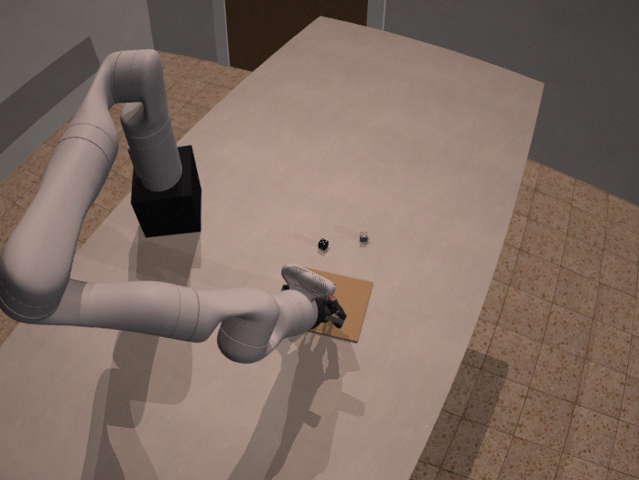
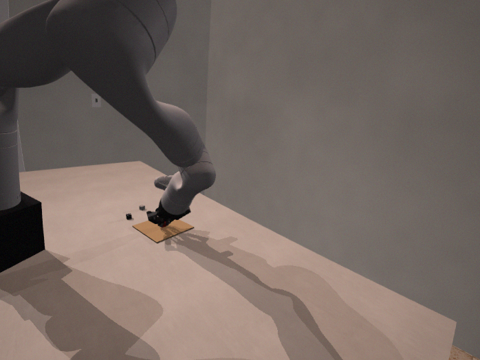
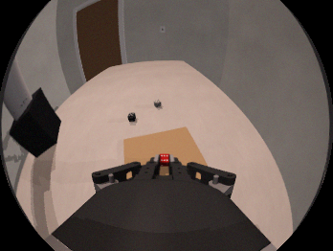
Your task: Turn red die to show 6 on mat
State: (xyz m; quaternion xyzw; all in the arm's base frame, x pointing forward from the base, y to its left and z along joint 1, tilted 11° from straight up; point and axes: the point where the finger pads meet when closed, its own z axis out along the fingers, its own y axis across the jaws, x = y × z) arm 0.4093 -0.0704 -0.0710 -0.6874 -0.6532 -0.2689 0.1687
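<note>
The red die [image 1: 330, 298] [image 2: 164, 223] [image 3: 165, 159] is between the fingertips of my gripper [image 3: 164, 160], which is shut on it. In the wrist view, the face turned to the camera shows two rows of white pips, which looks like the 6. My gripper is tilted and low over the tan mat [image 1: 357, 304] [image 2: 155, 234] [image 3: 144, 146]. The fingers hide most of the die in the top and exterior views, and I cannot tell whether it touches the mat. The mat looks flat on the table.
A black die [image 1: 322, 244] [image 2: 128, 216] [image 3: 132, 117] and a white die [image 1: 363, 236] [image 2: 142, 207] [image 3: 158, 103] lie apart on the table, beyond the mat's far edge. The black robot base [image 1: 167, 209] [image 3: 35, 125] stands further off.
</note>
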